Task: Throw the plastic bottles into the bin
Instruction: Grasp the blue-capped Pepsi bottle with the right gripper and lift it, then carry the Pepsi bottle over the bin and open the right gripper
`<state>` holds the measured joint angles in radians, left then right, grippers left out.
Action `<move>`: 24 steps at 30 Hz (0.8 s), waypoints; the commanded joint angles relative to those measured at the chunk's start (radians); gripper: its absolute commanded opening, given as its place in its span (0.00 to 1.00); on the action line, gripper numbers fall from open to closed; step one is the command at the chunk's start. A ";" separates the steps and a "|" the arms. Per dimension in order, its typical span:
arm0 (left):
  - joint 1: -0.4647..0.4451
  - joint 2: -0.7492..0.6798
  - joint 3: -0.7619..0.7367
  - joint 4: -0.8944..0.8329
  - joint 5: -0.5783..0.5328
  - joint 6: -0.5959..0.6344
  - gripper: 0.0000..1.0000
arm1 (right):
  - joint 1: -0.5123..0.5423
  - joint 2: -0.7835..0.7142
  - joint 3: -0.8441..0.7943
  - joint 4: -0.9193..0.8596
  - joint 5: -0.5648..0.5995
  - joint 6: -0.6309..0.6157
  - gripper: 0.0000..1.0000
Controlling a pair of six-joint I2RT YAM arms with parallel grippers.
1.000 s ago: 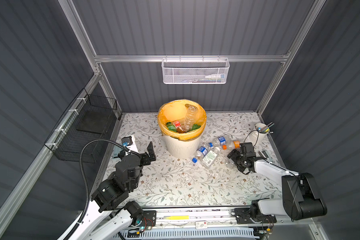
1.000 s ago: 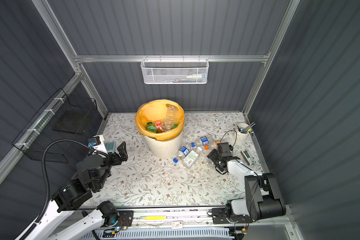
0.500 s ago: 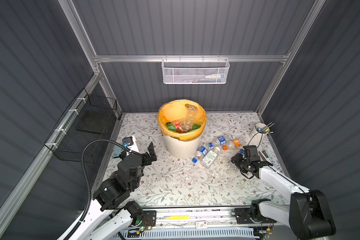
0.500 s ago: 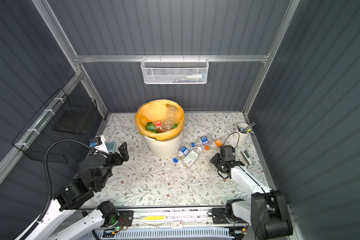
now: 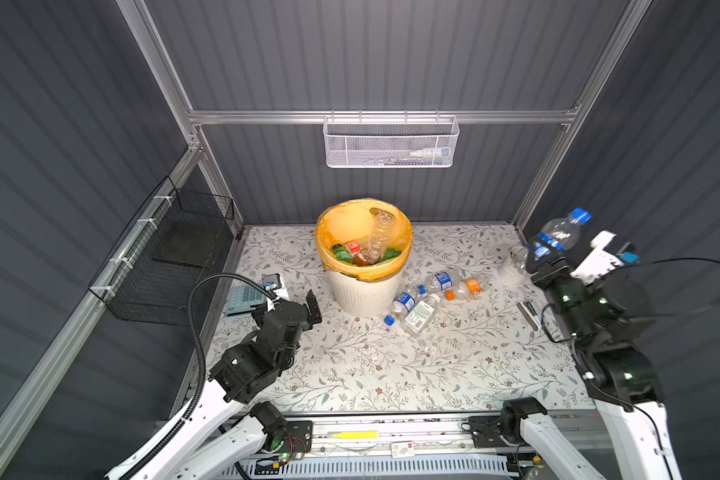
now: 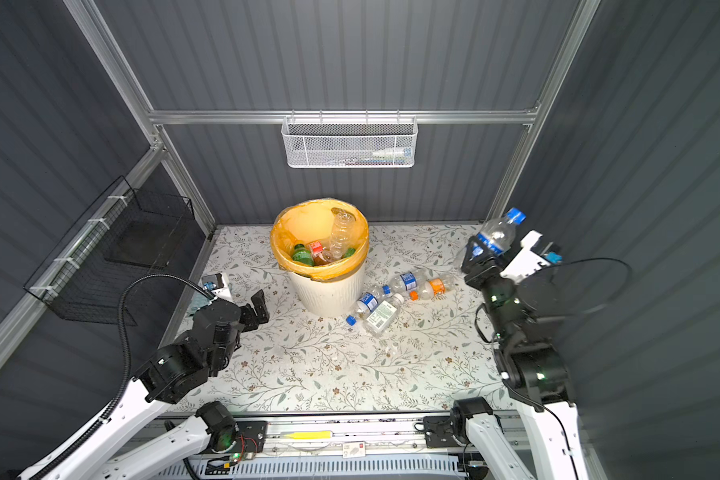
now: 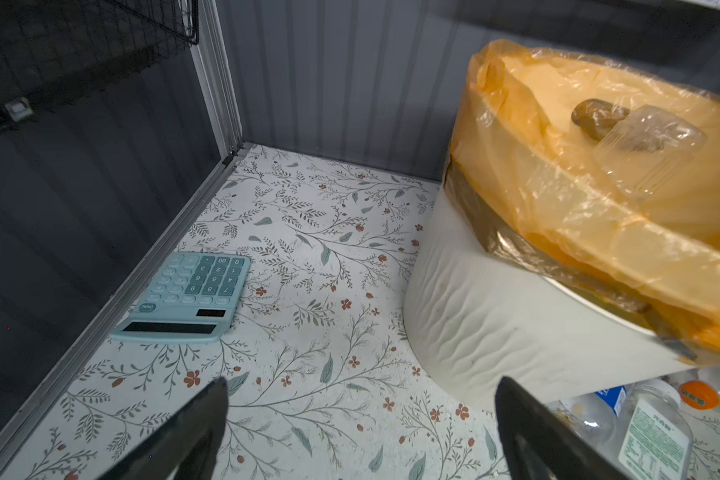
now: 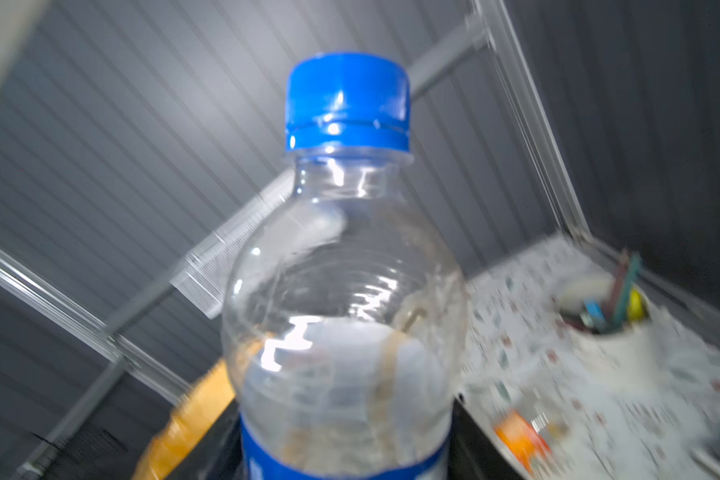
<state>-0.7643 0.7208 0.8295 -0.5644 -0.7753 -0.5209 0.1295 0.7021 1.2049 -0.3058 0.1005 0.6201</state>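
Observation:
The bin, cream-white with an orange bag, stands at the middle back and holds several plastic bottles. Several more plastic bottles lie on the table just right of the bin: a blue-capped one, a white-labelled one and an orange-labelled one. My right gripper is raised at the far right, shut on a clear bottle with a blue cap, cap upward. My left gripper hangs open and empty left of the bin.
A light-blue calculator lies by the left wall. A white cup of pens stands under the raised bottle. A white mesh basket hangs on the back rail and a black wire basket on the left wall.
My right gripper closed on the blue-capped bottle low on the table, then lifted it high toward the right wall. The left arm lowered a little.

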 commanded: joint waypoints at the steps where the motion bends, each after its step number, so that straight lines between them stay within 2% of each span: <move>1: 0.000 -0.001 -0.019 -0.012 0.021 -0.039 1.00 | 0.000 0.114 0.075 0.076 -0.072 0.006 0.58; 4: 0.000 -0.001 -0.032 -0.003 0.049 -0.055 1.00 | 0.066 0.242 0.128 0.221 -0.157 0.068 0.58; 7: 0.000 -0.001 -0.037 -0.002 0.068 -0.071 1.00 | 0.274 0.450 0.250 0.248 -0.115 -0.034 0.60; 9: 0.000 0.000 -0.041 -0.002 0.074 -0.080 1.00 | 0.381 0.632 0.384 0.204 -0.208 -0.069 0.62; 10: 0.000 0.001 -0.042 -0.002 0.077 -0.083 1.00 | 0.420 0.715 0.453 0.161 -0.262 -0.085 0.63; 11: 0.000 0.003 -0.044 -0.001 0.080 -0.085 1.00 | 0.467 0.813 0.548 0.083 -0.311 -0.125 0.68; 12: 0.000 0.006 -0.046 -0.001 0.082 -0.087 1.00 | 0.513 0.913 0.666 -0.038 -0.339 -0.198 0.81; 14: 0.000 0.012 -0.041 -0.005 0.088 -0.088 1.00 | 0.563 1.068 0.907 -0.344 -0.236 -0.272 0.99; 15: 0.000 0.014 -0.037 -0.012 0.091 -0.087 1.00 | 0.564 1.105 0.977 -0.442 -0.167 -0.272 0.99; 17: 0.000 0.012 -0.026 -0.023 0.093 -0.083 1.00 | 0.554 1.066 0.938 -0.440 -0.066 -0.269 0.99; 21: 0.000 0.003 -0.020 -0.023 0.100 -0.055 1.00 | 0.516 0.826 0.648 -0.196 0.057 -0.223 0.99; 24: 0.000 0.011 -0.011 -0.009 0.126 -0.031 1.00 | 0.498 0.694 0.503 -0.133 0.140 -0.215 0.99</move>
<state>-0.7643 0.7353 0.7959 -0.5663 -0.6765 -0.5816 0.6430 1.5467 1.7611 -0.5533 0.1055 0.4065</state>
